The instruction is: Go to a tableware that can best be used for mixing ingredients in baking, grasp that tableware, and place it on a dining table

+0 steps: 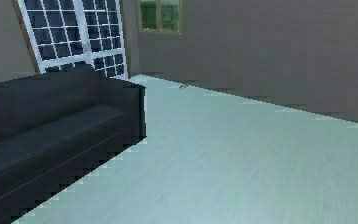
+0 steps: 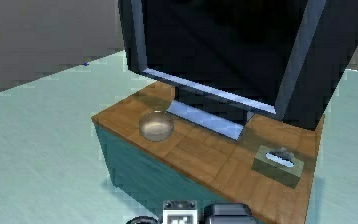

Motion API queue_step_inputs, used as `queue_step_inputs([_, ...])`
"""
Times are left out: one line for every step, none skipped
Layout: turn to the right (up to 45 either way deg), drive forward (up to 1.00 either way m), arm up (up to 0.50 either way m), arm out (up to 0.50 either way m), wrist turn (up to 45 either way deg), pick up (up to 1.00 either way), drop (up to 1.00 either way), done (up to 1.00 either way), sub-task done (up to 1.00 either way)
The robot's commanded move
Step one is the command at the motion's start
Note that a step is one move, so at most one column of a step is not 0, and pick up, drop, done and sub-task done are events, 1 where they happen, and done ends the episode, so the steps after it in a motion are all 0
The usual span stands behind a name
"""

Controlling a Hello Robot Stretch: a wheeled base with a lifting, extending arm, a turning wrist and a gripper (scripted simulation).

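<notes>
At the near edge of the arm side view, the gripper (image 2: 145,219) shows as a dark body beside a white marker square. Its far end cannot be made out, so I cannot tell whether it holds anything. It sits low and near, apparently short of the furniture, which suggests the reach has not begun.

Just beyond it stands a low cabinet with a brown wooden top and teal sides (image 2: 202,155). The task's thing, a small round tan bowl (image 2: 157,126), stands upright on the left part of that top. It sits on the free strip of wood in front of a large black flat television (image 2: 227,50), near the screen's grey base but apart from it. That spot leaves it approachable from the near side, though the screen behind limits how far the arm can go. A squat olive box with something white on top (image 2: 278,160) rests at the right, well apart from the bowl, so it should not hinder a grasp.

Ahead lie a dark blue-grey sofa (image 1: 57,125) at the left, white-framed glass doors (image 1: 72,35) behind it, and a pale floor (image 1: 247,160).
</notes>
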Motion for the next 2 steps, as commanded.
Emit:
queue_step_inputs([0.0, 0.0, 0.0, 0.5, 0.0, 0.0, 0.0, 0.0, 0.0])
queue_step_inputs([0.0, 0.0, 0.0, 0.0, 45.0, 0.0, 0.0, 0.0, 0.0])
